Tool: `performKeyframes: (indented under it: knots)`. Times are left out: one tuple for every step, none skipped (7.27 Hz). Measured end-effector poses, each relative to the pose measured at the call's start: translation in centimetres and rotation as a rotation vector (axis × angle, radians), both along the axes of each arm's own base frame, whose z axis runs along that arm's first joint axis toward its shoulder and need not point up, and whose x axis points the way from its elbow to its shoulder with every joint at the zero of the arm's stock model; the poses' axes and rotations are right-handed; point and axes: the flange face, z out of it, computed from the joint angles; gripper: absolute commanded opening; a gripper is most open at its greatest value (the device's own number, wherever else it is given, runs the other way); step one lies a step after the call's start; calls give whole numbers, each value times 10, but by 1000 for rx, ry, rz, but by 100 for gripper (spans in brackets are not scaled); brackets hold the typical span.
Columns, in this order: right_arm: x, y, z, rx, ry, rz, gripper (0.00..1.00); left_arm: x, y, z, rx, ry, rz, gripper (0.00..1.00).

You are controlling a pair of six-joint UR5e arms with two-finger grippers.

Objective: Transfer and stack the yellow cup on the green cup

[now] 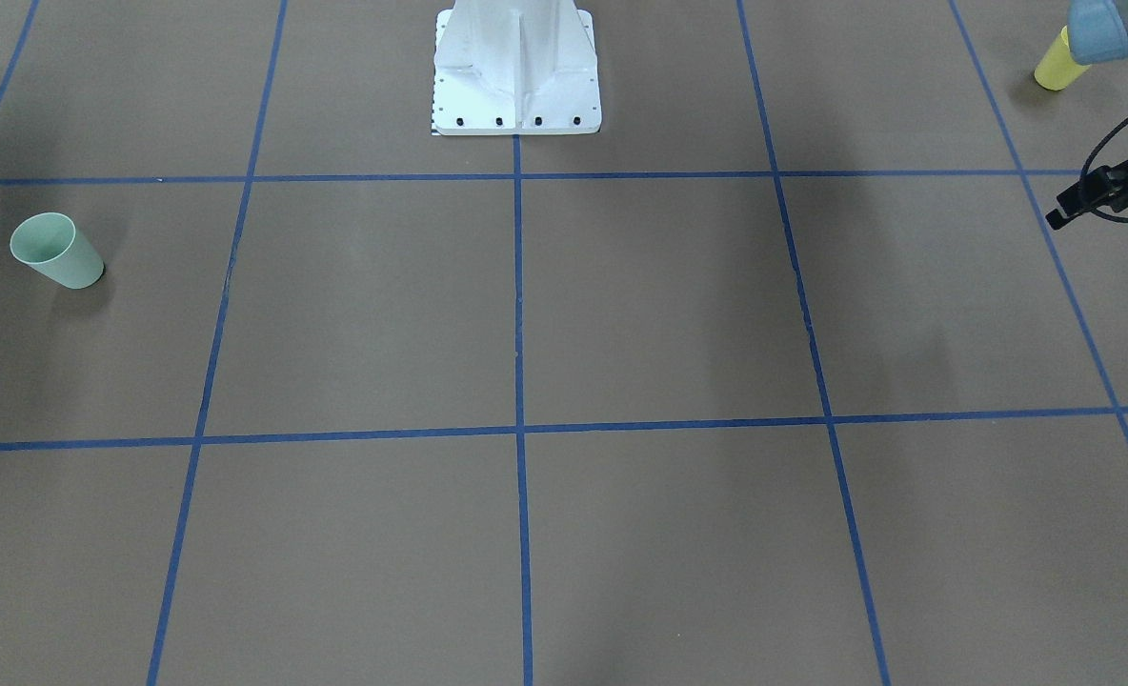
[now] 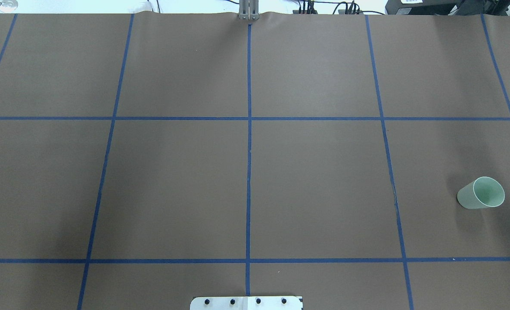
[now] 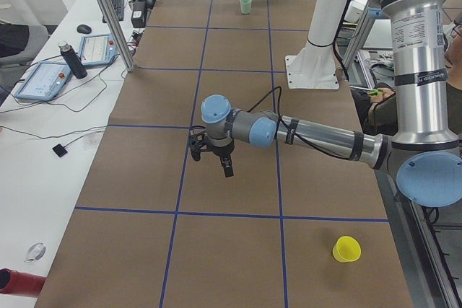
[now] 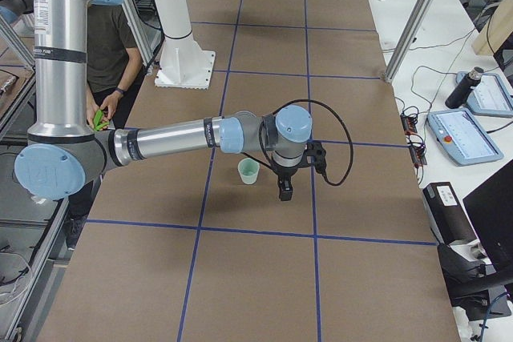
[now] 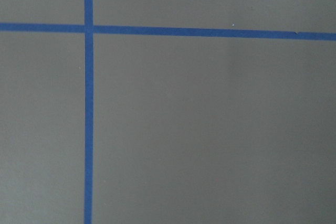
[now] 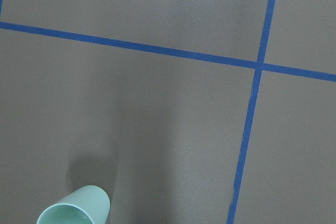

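- Nearest the lens in the left side view, the yellow cup (image 3: 346,249) stands upright, mouth up, at the end of the table (image 2: 173,185) on the robot's left, close to the robot's edge.
- Inside the yellow cup only its own yellow wall shows.
- In the front-facing view its upper part is hidden behind the blue-grey joint of the left arm (image 1: 1112,29).
- The green cup (image 2: 481,193) stands upright, mouth up, at the opposite end of the table, on the robot's right.
- Its inside shows only pale green wall and floor.
- The 2 cups are well apart, each alone on the brown cover, and neither sits in the other.
- The left gripper (image 3: 228,172) hangs fingers-down above the table near a crossing of the blue tape lines (image 5: 88,129), well apart from the yellow cup.
- Its fingers are spread wide, and the yellow cup is not in them.
- The right gripper (image 4: 284,193) hangs fingers-down well above the table, off to one side of the green cup, without touching it.
- It shows only in the right side view, and it stands wide open. The green cup rests on the table, not in its grasp.
- The right wrist view catches the green cup's rim at the lower left corner.
- The white robot base (image 1: 516,76) stands at the middle of the robot's edge, between the 2 ends.
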Motion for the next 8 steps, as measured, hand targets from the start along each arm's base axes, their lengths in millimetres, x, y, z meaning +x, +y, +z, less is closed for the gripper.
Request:
performKeyframes:
  knots:
    - [0,0,0,1,0,-1,100,3,5,-2,-81,-49,-102,100]
    - [-3,-1,0,1,1,-7,100,10,8,0,-146,-106,-190,100]
    - [-11,-2,3,-3,3,-24,100,22,11,6,-193,-187,-270,100]
    - [-18,-4,5,-6,4,-39,100,40,18,17,-230,-295,-359,100]
    - [-24,-5,6,-9,5,-51,100,55,31,33,-261,-406,-450,100]
    - [-30,-6,6,-8,5,-64,100,66,45,49,-299,-503,-539,100]
    - [-34,-6,5,-6,5,-72,100,80,60,61,-355,-597,-629,100]
    - [-38,-6,4,-2,5,-81,100,98,75,69,-418,-705,-728,100]
